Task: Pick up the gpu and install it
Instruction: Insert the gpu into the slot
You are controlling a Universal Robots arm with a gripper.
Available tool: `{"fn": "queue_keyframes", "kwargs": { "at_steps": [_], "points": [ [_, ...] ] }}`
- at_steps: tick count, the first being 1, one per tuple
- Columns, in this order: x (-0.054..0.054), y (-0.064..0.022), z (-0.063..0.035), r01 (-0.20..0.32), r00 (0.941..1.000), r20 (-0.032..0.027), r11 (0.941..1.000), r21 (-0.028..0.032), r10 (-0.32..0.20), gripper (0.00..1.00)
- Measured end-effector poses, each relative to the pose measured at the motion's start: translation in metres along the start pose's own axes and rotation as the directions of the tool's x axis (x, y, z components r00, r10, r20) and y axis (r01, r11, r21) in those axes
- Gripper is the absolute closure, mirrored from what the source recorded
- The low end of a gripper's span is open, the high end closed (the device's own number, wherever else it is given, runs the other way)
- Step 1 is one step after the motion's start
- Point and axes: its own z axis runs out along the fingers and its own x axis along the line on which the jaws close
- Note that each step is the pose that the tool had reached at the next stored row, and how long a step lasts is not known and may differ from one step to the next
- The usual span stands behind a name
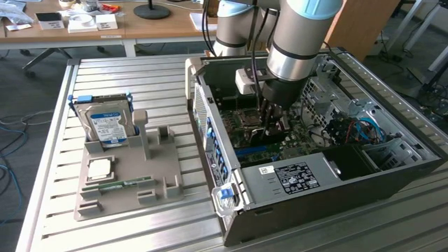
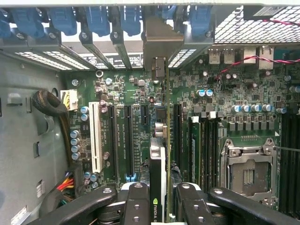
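The gpu (image 2: 158, 161) hangs edge-on between my fingers (image 2: 137, 201), its black fan block and green board lined up above the long black slots of the motherboard (image 2: 131, 93). Its silver end bracket (image 2: 158, 44) sits against the case's rear slot openings. My gripper (image 2: 159, 190) is shut on the card. In the exterior view the gripper (image 1: 272, 122) reaches down inside the open computer case (image 1: 315, 184), with the dark gpu (image 1: 269, 137) just below it, close to the board.
A white slot (image 2: 96, 140), an empty processor socket (image 2: 248, 176) and memory slots (image 2: 206, 145) flank the card. Coloured cables (image 1: 357, 131) lie at the case's far side. Outside, a grey holder (image 1: 150, 181) carries a hard drive (image 1: 108, 123) and a RAM stick (image 1: 119, 185).
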Motion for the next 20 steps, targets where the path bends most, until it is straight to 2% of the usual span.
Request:
{"fn": "queue_keyframes", "kwargs": {
  "at_steps": [16, 20],
  "points": [
    [0.0, 0.0037, 0.0105, 0.0, 1.0, 0.0, 1.0, 0.0, 0.0, 0.73],
    [0.0, 0.0036, 0.0106, 0.0, 1.0, -0.0001, 1.0, 0.0, 0.0, 0.73]
  ]
}}
